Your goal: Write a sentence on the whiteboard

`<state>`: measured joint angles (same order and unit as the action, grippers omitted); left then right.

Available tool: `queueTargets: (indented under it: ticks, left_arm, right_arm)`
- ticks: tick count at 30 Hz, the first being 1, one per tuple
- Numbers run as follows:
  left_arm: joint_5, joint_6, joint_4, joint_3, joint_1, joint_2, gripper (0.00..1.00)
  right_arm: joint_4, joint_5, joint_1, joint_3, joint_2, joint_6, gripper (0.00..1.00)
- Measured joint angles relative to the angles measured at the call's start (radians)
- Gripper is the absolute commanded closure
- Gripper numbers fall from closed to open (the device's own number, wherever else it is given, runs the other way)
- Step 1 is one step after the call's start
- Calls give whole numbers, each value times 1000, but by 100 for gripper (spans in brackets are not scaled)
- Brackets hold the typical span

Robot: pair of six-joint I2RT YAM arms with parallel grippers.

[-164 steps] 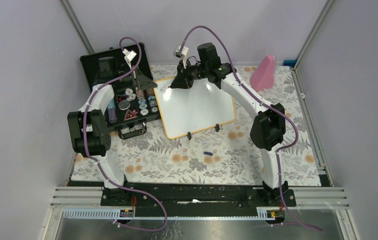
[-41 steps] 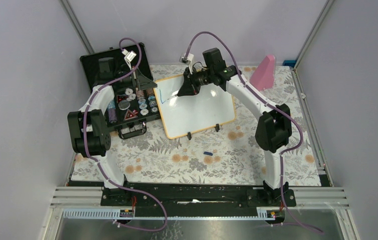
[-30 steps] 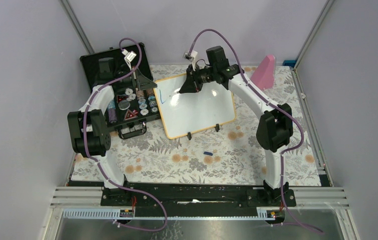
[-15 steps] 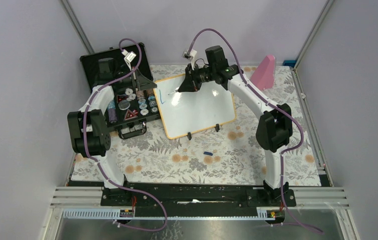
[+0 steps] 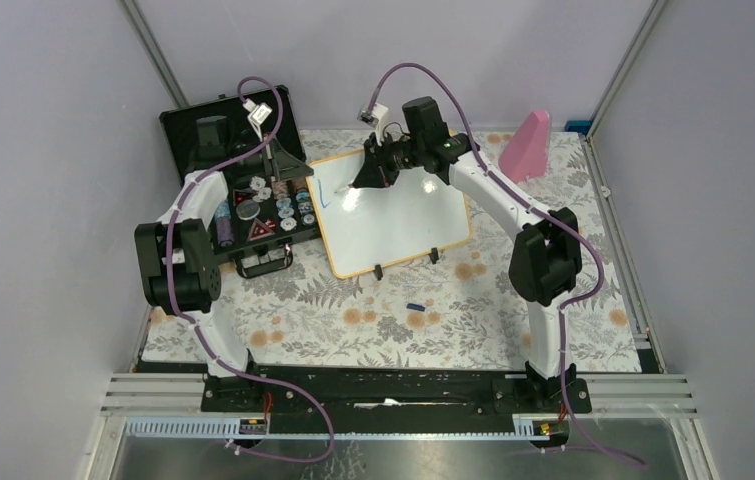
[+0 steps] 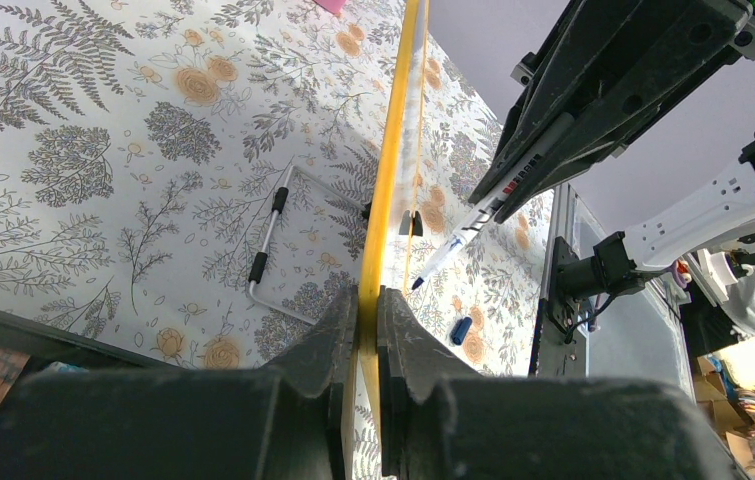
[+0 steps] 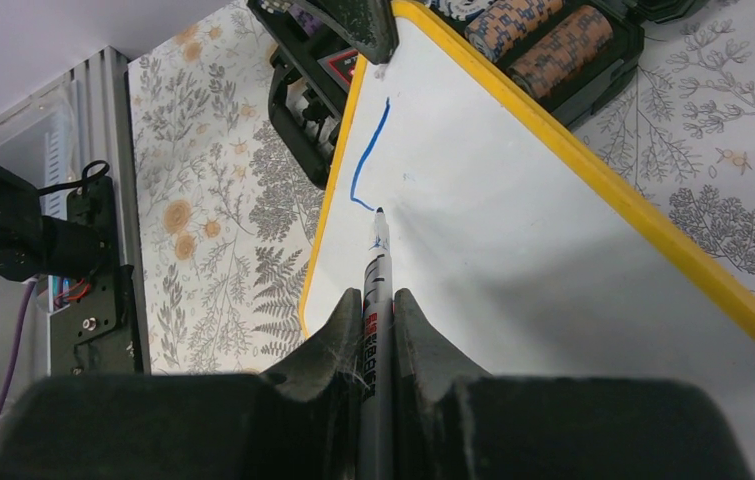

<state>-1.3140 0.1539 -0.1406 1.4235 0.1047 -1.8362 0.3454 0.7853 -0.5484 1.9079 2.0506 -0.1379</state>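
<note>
The whiteboard (image 5: 393,215), white with an orange-yellow rim, stands tilted on two black feet at mid-table. My left gripper (image 6: 367,296) is shut on its yellow rim (image 6: 385,180) at the far-left corner, also seen from above (image 5: 288,160). My right gripper (image 7: 376,298) is shut on a marker (image 7: 375,280); its tip sits at the board face just right of a blue L-shaped stroke (image 7: 365,160). From above, the right gripper (image 5: 365,178) hovers over the board's upper left, right of the stroke (image 5: 322,193). Only that one stroke of the sentence shows.
An open black case (image 5: 253,190) with poker chips lies left of the board, under my left arm. A blue marker cap (image 5: 414,306) lies on the floral cloth in front of the board. A pink wedge (image 5: 525,145) stands at the back right.
A blue L-shaped stroke has appeared on the board's upper left. My right gripper with the marker moved right along the board, came down a little, and has come back slightly left.
</note>
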Motion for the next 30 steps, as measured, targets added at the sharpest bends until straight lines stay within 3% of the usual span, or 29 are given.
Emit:
queueTargets:
  ticks: [30]
  left_arm:
    - [3,-7,0,-6,3,0,100]
  right_arm:
    - [3,-40,-19,22,37,-6,100]
